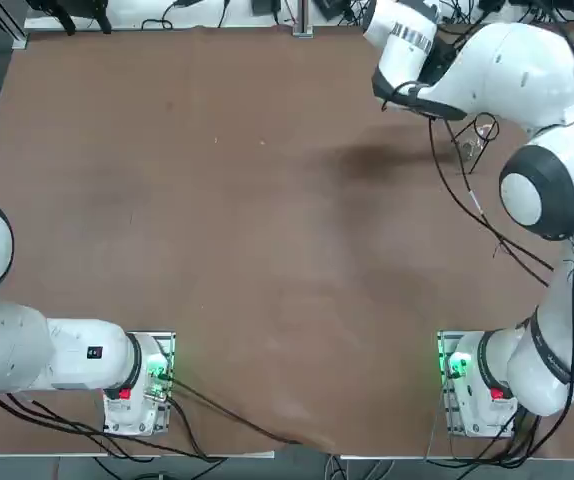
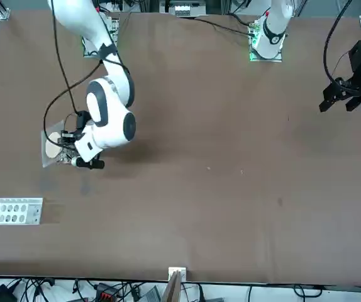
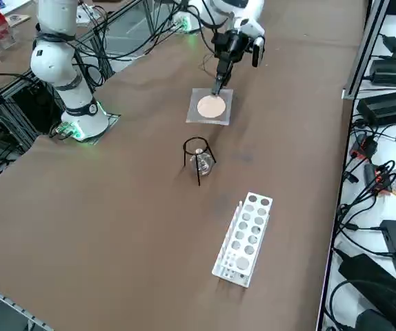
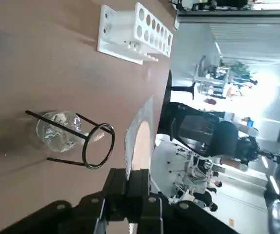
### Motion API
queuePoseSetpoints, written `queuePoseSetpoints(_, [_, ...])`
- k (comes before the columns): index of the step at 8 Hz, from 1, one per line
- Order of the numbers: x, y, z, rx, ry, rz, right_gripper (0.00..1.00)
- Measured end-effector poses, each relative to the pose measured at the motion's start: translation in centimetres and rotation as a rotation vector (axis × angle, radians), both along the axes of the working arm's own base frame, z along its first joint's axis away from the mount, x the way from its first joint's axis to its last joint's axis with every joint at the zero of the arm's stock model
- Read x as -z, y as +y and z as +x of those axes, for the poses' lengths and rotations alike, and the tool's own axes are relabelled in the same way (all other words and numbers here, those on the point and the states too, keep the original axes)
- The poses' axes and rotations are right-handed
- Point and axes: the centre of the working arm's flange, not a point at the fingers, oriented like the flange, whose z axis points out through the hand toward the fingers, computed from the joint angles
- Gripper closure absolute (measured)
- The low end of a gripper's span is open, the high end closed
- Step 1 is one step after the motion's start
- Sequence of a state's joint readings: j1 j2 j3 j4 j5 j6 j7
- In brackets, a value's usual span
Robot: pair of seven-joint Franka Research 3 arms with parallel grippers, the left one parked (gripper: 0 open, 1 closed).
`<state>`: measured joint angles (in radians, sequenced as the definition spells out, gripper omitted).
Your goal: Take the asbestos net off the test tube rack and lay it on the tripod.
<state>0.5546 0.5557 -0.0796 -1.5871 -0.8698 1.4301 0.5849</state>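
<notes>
R gripper (image 3: 218,88) sits over the table's far-right area as the robot sees it, fingers clenched on one edge of the asbestos net (image 3: 210,107); wrist cam shows both black fingers (image 4: 130,183) pressed together w/ the thin mesh sheet (image 4: 139,131) pinched between them and sticking out edge-on. Side cam: net is a grey square w/ pale round patch in the centre, held roughly flat, above the brown table (image 3: 115,207); can't tell if its free edge touches the surface. Front cam: net (image 2: 53,146) pokes out just beside the white wrist, at that pic's left. Net isn't on the rack and not on the tripod yet. Tripod (image 3: 197,157) stands upright near the net, between it and the test tube rack (image 3: 245,238); dark wire ring on top, thin legs, w/ a small clear glass item (image 3: 203,163) sitting inside the legs under the ring. Wrist cam shows the same: ring (image 4: 98,146) close to the held net, glass piece (image 4: 59,131) under it, rack (image 4: 135,34) further off. Rack is white, two rows of round holes, nothing on top of it, lying well apart from the gripper near the table's edge; front cam has it at the left edge (image 2: 11,211). Top cam: arm hides most of this, only a bit of the tripod (image 1: 479,135) peeks out beside the forearm
</notes>
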Motion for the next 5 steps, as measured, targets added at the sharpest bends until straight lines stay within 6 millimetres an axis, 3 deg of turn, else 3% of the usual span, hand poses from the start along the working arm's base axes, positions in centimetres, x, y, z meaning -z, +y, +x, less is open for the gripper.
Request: queuePoseSetpoints(5, [5.0, -0.8, 0.2, 0.029, -0.062, -0.103, 0.99])
